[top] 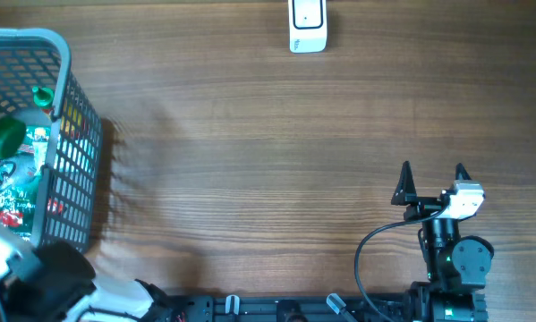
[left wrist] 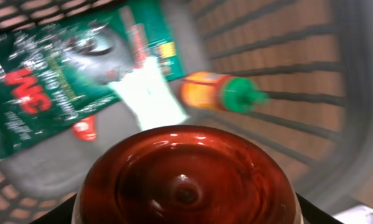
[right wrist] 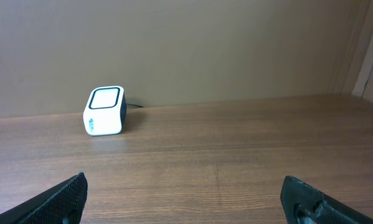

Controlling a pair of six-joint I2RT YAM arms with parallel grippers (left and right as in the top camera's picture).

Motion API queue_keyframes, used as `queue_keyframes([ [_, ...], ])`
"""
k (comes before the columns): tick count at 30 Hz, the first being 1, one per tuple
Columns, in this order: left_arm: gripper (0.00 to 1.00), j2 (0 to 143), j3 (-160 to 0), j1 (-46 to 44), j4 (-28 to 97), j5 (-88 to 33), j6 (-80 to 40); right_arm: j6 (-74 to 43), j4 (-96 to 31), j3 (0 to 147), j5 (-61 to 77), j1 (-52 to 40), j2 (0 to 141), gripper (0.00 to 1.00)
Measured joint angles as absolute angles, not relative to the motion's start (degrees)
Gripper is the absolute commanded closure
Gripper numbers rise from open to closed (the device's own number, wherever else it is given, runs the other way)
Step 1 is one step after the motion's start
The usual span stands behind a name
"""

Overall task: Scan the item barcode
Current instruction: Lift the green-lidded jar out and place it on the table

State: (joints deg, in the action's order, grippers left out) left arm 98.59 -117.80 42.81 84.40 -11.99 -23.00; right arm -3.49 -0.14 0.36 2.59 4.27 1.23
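Wooden table (top: 250, 134) carries a grey basket (top: 69, 63) at the left and the scanner (top: 308, 27) at the far edge. I judge the step is picking. The left gripper (left wrist: 186, 214) is above the basket, jaws on both sides of a red-brown round item (left wrist: 186, 174); whether they clamp it, I cannot tell. Next it must lift the item toward the scanner. The right gripper (top: 433, 177) stands wide apart and empty.

A wooden surface (top: 268, 134) of warm mid-brown fills the overhead view, its grain running from 9 to 3 o'clock. In the right wrist view a plain tan wall (right wrist: 205, 43) rises behind the far edge at 12 o'clock. At 3 o'clock a pale vertical strip (right wrist: 370, 56) borders the wall. The light is soft and even.
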Motion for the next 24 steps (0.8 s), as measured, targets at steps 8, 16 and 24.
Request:
queue_keyframes([
  [8, 0.37, 84.2, -120.5, 28.8, 83.2, -31.9, -23.0, -3.5, -0.1, 0.4, 2.6, 4.3, 1.2, 0.00],
  [16, 0.37, 87.5, -109.7, -10.2, 79.1, -20.1, -23.0, -3.5, -0.1, 0.4, 2.6, 4.3, 1.2, 0.00],
  [24, 0.34, 98.8, -86.6, -27.9, 54.7, -14.5, -26.8, -3.5, -0.1, 0.4, 2.6, 4.3, 1.2, 0.00],
])
